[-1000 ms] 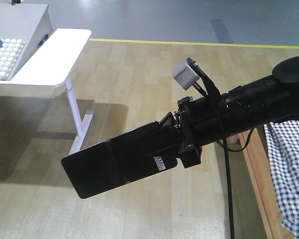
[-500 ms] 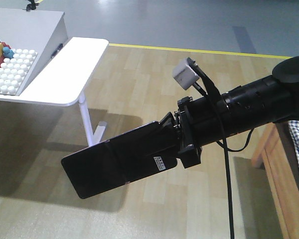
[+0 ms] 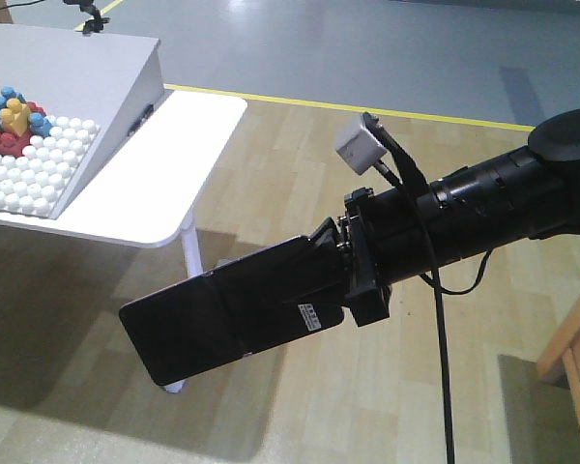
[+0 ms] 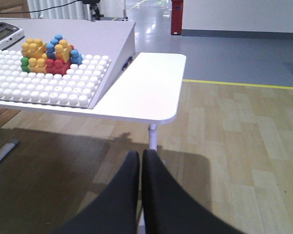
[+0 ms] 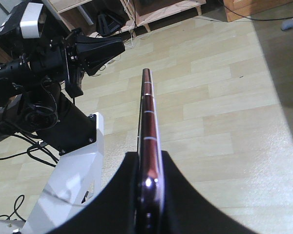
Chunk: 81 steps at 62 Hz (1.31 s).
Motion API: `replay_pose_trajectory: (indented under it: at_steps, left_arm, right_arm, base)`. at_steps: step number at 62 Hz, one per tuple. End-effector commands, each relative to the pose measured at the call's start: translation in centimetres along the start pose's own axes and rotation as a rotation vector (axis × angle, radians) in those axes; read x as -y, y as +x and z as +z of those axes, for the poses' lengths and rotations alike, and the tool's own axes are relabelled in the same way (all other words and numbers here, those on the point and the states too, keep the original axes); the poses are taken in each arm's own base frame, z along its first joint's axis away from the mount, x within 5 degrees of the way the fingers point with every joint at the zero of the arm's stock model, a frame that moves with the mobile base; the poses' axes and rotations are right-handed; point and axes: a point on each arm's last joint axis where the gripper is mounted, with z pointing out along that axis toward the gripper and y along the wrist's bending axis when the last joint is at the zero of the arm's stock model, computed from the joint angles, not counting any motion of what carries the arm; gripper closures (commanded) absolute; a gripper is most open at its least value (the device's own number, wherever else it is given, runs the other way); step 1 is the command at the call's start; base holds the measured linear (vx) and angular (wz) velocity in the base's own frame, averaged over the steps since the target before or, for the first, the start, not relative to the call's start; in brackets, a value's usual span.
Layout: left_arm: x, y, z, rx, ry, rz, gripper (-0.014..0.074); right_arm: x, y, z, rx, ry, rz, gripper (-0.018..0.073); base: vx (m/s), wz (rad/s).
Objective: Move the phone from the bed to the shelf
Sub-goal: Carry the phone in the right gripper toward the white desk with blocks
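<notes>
Since a second ago the front view has swung. The white bench (image 3: 164,184) has slid right and lower in the picture, and more of its studded board (image 3: 39,164) shows. The bed's checked sheet has left the right edge, where only a wooden corner (image 3: 575,353) is seen. The right arm and the phone (image 3: 227,314) sit at the same spot in the view as before. Nearest, the right gripper (image 3: 319,259) has its jaws clamped on one end of the phone, which is in the air above the wood floor (image 3: 300,164). Its dark face is turned to the front camera, its free end dips a little, and its white sticker (image 3: 310,315) lies close to the held end. From the right wrist the phone is seen edge-on, pinkish rim up, running straight out from between the jaws. A white camera box (image 3: 360,143) sits on that wrist and a black cable (image 3: 443,367) hangs below the arm. The left gripper (image 4: 140,161) holds nothing, its jaws pressed together, and it faces the bench from over the floor. On the bench, the sloped board carries a stack of coloured blocks (image 4: 49,53), with a grey device (image 4: 5,33) at the far left corner. Beyond the bench a yellow line (image 3: 367,104) edges the wood floor, with grey floor behind it.
</notes>
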Motion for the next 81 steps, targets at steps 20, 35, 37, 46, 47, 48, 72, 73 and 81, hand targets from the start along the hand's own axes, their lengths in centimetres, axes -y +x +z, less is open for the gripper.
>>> replay_pose_trajectory:
  at_steps: [20, 35, 37, 46, 47, 48, 72, 73, 81]
  left_arm:
    - [-0.03, -0.54, -0.03, 0.069, -0.001, -0.012, 0.0596]
    - [-0.03, -0.54, -0.03, 0.069, -0.001, -0.012, 0.0596]
    - [-0.03, -0.54, -0.03, 0.069, -0.001, -0.012, 0.0596]
    - [-0.03, -0.54, -0.03, 0.069, -0.001, -0.012, 0.0596]
    - [-0.03, -0.54, -0.03, 0.069, -0.001, -0.012, 0.0596]
    - [-0.03, -0.54, -0.03, 0.069, -0.001, -0.012, 0.0596]
    - [-0.03, -0.54, -0.03, 0.069, -0.001, -0.012, 0.0596]
    - [-0.03, -0.54, -0.03, 0.069, -0.001, -0.012, 0.0596]
    - [-0.03, -0.54, -0.03, 0.069, -0.001, -0.012, 0.0596]
  right_arm:
    - [-2.36, -1.64, -1.07, 0.082, -0.099, -0.035, 0.0561]
    - [-2.36, -1.64, -1.07, 0.082, -0.099, -0.035, 0.0561]
    - [-2.36, -1.64, -1.07, 0.082, -0.099, -0.035, 0.0561]
    - [-2.36, -1.64, -1.07, 0.082, -0.099, -0.035, 0.0561]
    - [-2.36, -1.64, -1.07, 0.082, -0.099, -0.035, 0.0561]
    - [-2.36, -1.64, -1.07, 0.082, -0.099, -0.035, 0.0561]
    - [-2.36, -1.64, -1.07, 0.082, -0.099, -0.035, 0.0561]
    - [-2.36, -1.64, -1.07, 0.082, -0.099, -0.035, 0.0561]
    - [-2.36, -1.64, -1.07, 0.082, -0.099, -0.035, 0.0561]
  base:
    - [0.25, 0.24]
    - [0.21, 0.47]
    - [0.2, 0.56]
    - [0.19, 0.63]
    - [0.18, 0.67]
    - [0.18, 0.69]
    - [0.18, 0.71]
    - [0.19, 0.71]
    - [0.19, 0.69]
